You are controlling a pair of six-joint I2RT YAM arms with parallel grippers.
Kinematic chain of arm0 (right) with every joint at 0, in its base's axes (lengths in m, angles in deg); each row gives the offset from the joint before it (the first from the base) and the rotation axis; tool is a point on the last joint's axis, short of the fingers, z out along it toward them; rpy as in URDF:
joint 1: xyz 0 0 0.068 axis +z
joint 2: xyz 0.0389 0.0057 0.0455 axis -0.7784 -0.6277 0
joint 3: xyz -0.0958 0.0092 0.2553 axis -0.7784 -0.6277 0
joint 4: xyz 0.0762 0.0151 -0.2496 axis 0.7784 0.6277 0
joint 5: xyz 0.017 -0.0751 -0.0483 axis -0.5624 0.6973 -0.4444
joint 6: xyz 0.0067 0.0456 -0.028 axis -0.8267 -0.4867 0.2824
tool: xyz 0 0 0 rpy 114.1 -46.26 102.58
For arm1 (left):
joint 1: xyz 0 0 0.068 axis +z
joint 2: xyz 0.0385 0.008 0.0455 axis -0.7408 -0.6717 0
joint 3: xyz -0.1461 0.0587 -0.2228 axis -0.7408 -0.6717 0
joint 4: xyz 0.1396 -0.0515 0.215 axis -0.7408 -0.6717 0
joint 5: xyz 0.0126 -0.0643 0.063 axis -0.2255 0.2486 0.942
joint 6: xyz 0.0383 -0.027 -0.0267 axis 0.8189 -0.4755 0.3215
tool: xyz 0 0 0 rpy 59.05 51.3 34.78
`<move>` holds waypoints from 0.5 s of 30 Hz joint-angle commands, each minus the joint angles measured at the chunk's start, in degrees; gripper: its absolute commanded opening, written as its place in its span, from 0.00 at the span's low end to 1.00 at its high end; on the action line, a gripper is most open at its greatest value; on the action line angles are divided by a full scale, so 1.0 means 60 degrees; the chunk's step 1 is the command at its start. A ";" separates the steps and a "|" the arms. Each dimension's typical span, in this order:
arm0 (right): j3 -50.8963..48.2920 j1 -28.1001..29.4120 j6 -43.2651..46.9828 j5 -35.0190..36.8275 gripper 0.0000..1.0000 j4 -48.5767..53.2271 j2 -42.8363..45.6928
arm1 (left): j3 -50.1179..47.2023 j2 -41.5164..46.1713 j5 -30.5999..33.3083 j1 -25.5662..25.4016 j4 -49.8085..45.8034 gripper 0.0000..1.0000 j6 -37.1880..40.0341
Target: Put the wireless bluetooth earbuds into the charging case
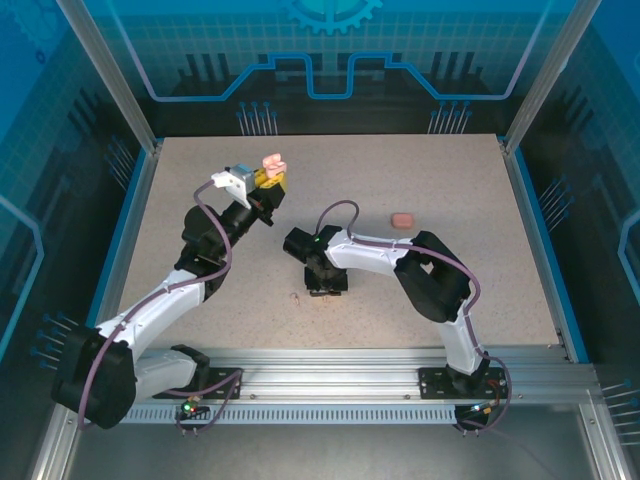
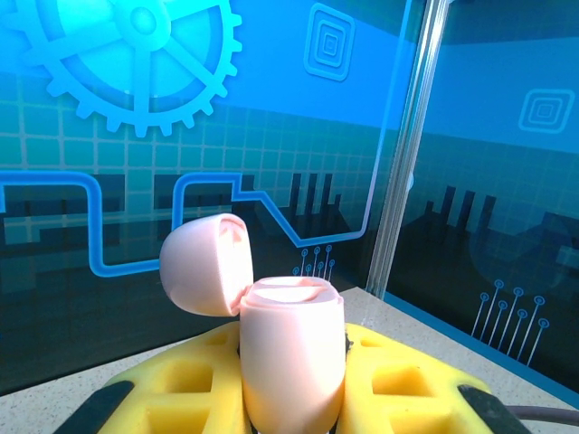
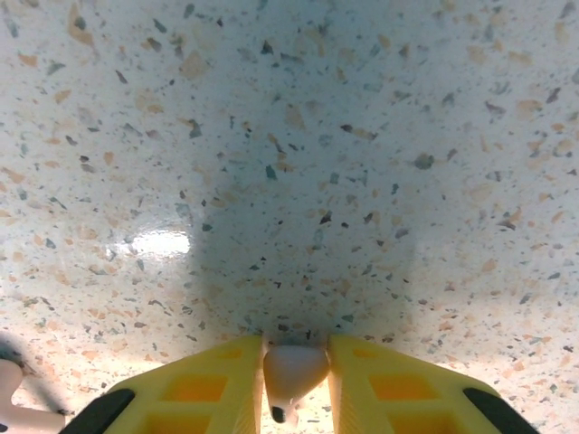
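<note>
Between the yellow fingers of my right gripper (image 3: 296, 348) sits one pale earbud (image 3: 291, 375), pinched from both sides, low over the table (image 3: 289, 136). Its long axis runs along the fingers: the broad end faces the table, and the narrow dark tip points back to the wrist. From this gripper the open charging case (image 2: 291, 353) lies to the left and farther out, raised off the table by my left gripper (image 1: 270, 176), which is clamped on its body. The case's long axis follows the left fingers, its mouth faces away from that wrist, and the lid (image 2: 204, 264) hangs open beside it. I judge the right arm must lift and swing left to meet this mouth.
</note>
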 commanded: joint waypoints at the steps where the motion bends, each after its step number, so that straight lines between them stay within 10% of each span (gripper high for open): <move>1: -0.0236 0.0006 0.0119 0.0363 0.24 0.0317 -0.0202 | -0.0002 0.0092 -0.0086 -0.0100 0.0260 0.00 0.0178; 15: -0.1122 -0.0022 0.0607 0.0739 0.15 -0.0604 0.0952 | -0.0005 0.0200 -0.0207 -0.0217 0.0125 0.00 0.0129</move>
